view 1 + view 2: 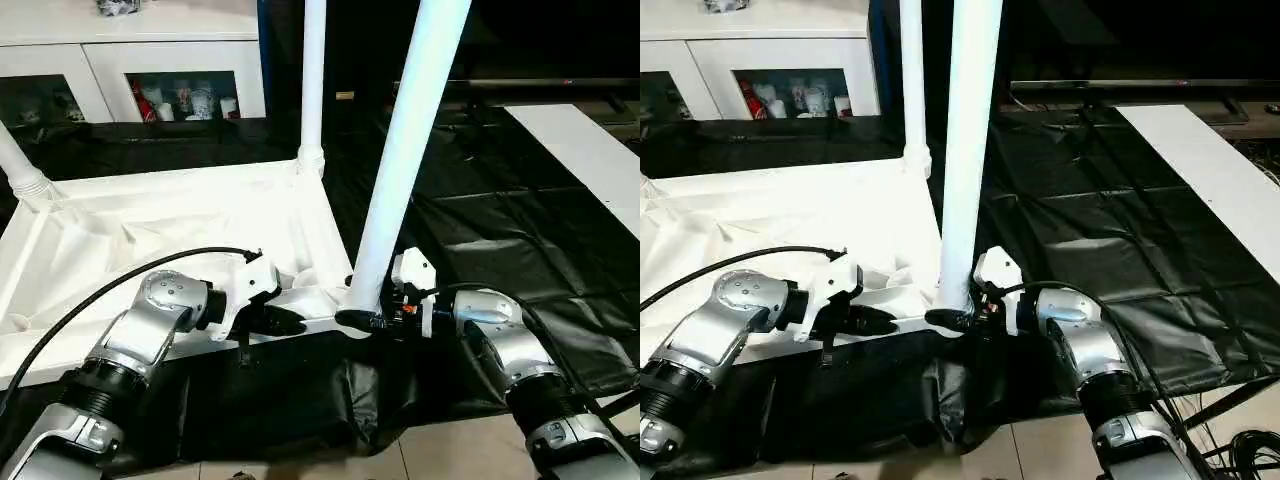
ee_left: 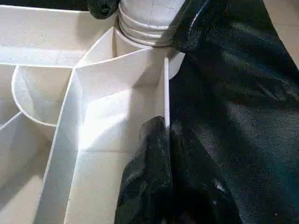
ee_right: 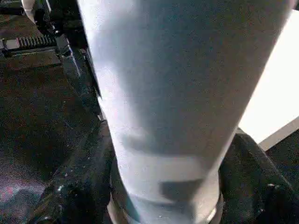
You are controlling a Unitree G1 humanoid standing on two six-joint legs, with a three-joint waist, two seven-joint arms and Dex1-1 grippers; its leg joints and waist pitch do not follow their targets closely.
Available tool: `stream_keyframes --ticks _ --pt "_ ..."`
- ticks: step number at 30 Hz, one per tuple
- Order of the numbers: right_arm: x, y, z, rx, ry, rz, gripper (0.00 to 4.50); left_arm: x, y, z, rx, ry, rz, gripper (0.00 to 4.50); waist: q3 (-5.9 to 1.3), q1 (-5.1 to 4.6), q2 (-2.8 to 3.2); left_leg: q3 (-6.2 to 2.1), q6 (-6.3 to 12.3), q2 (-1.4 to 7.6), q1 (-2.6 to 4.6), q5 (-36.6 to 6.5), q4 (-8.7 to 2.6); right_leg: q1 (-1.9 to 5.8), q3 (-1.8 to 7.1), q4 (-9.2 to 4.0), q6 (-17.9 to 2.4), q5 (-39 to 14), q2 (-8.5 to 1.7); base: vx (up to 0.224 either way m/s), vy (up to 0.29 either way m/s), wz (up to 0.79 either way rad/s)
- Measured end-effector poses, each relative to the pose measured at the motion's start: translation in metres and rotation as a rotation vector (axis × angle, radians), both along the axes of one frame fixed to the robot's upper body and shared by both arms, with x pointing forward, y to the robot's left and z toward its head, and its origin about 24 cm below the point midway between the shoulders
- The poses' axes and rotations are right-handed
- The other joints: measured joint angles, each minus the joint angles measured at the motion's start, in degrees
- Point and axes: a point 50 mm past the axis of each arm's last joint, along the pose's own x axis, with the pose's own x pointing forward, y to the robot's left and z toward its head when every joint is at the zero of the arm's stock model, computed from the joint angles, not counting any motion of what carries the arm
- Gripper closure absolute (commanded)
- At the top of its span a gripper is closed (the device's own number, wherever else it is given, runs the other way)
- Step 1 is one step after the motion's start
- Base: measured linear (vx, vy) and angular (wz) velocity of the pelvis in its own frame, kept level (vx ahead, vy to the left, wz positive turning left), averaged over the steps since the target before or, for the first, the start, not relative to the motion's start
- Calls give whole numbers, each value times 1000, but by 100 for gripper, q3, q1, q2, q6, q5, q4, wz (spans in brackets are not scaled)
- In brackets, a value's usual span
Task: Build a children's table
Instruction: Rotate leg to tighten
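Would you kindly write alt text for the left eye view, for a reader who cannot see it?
An upturned white tabletop lies on a black sheet. The left gripper pinches its near rim, and the right gripper straddles the base of a leg standing in the near corner socket. Two more legs stand behind.

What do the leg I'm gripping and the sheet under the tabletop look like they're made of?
Leg: looks like smooth white moulded plastic, with a soft sheen and ribbed end. Sheet: thin black plastic film or tarp, judging by its glossy creases.
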Motion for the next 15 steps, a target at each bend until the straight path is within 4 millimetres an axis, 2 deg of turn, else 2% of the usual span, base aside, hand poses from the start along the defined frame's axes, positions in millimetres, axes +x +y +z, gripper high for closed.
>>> stream_keyframes --ticks 12,15 --pt "-1 1 -1 -9 0 10 187 0 0 0 1 6 2 450 0 2 0 0 0 0 2 0 1 1 0 2 0 0 0 0 0 0" --pt "2 4 -4 14 6 -49 187 1 0 -1 5 -7 26 450 -1 -9 -1 0 -1 0 8 0 6 3 2 13 -1 0 0 0 0 0"
